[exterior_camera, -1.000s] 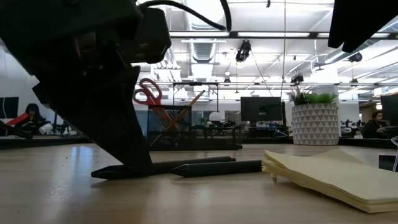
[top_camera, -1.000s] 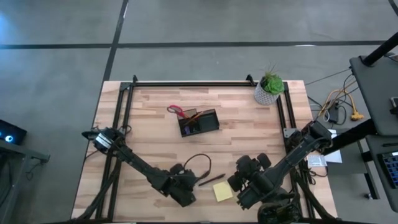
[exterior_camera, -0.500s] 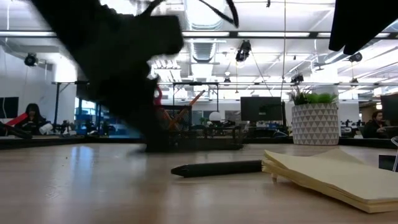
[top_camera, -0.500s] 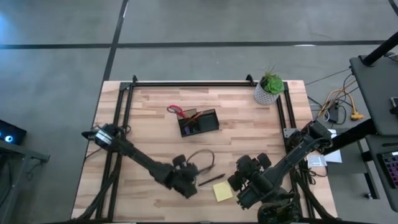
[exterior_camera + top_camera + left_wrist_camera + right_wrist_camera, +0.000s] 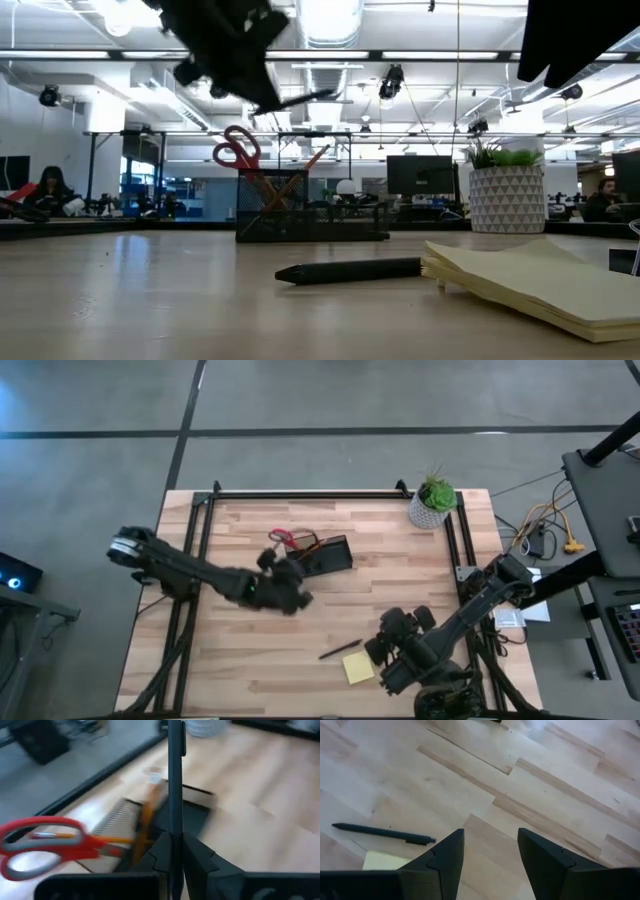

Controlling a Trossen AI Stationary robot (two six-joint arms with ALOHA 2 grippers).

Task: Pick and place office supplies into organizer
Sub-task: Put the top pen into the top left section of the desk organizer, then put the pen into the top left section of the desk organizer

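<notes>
My left gripper (image 5: pixel 290 580) hangs above the table just near-left of the black mesh organizer (image 5: pixel 322 556), shut on a dark pen (image 5: pixel 175 775). In the low view the left gripper (image 5: pixel 235 50) is high above the organizer (image 5: pixel 310 205). Red-handled scissors (image 5: pixel 42 845) and an orange pencil (image 5: pixel 145 817) stand in the organizer. A second dark pen (image 5: pixel 340 650) and the yellow sticky-note pad (image 5: pixel 358 668) lie flat on the table near the near edge. My right gripper (image 5: pixel 490 855) is open and hovers just right of them. My left gripper pinches the dark pen between its two fingers (image 5: pixel 197 857) at the pen's writing end (image 5: pixel 175 837). The pen runs along the fingers and sticks out ahead of them toward the organizer. It is lifted clear of the table, close to level, its free end (image 5: pixel 318 95) showing in the low view.
A green plant in a white pot (image 5: pixel 432 502) stands at the far right corner. Black frame rails (image 5: pixel 300 493) run along the far and side edges. Bare wood lies between the organizer and the pen on the table (image 5: pixel 385 832).
My left gripper, shut on one of the two dark pens near the near edge, has risen and travelled toward the far edge to the organizer. That pen has been lifted clear of the table; the other pen and the pad have stayed put.
</notes>
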